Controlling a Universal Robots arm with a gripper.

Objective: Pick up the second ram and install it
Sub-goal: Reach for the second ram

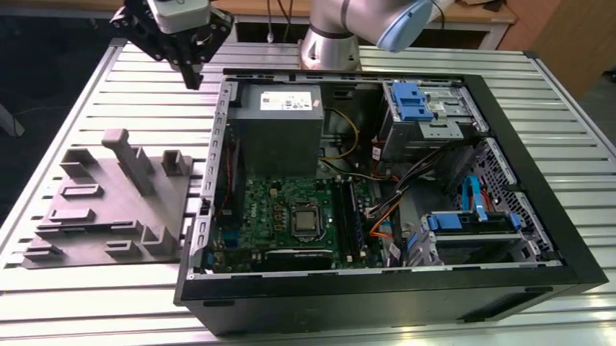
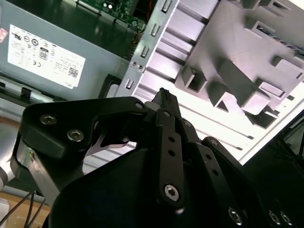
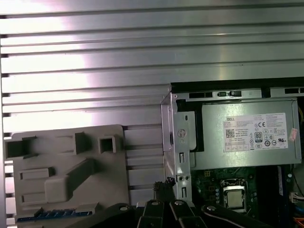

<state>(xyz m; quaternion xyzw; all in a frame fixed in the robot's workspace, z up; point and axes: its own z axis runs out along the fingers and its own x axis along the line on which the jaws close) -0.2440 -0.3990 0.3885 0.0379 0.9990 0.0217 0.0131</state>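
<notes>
The second ram point(image 3: 53, 215) is a thin blue-green strip standing on edge in a slot along one edge of the grey holder block point(image 3: 66, 171). My gripper point(image 1: 192, 76) hangs high above the slatted table, beyond the holder block point(image 1: 106, 205) and off the open computer case's far corner on the exterior view's left. Its dark fingers point(image 2: 164, 97) meet at a point with nothing between them. In the first wrist view the gripper point(image 3: 164, 184) shows between the holder and the case wall. The long black slots point(image 1: 358, 216) run beside the green motherboard point(image 1: 274, 209).
The open black computer case point(image 1: 539, 238) lies on the ribbed metal table point(image 1: 144, 94). Inside it are a grey power supply point(image 1: 279, 122), a silver CPU point(image 1: 306, 220), loose cables point(image 1: 385, 216) and blue drive brackets point(image 1: 409, 101). One tall post rises from the holder block.
</notes>
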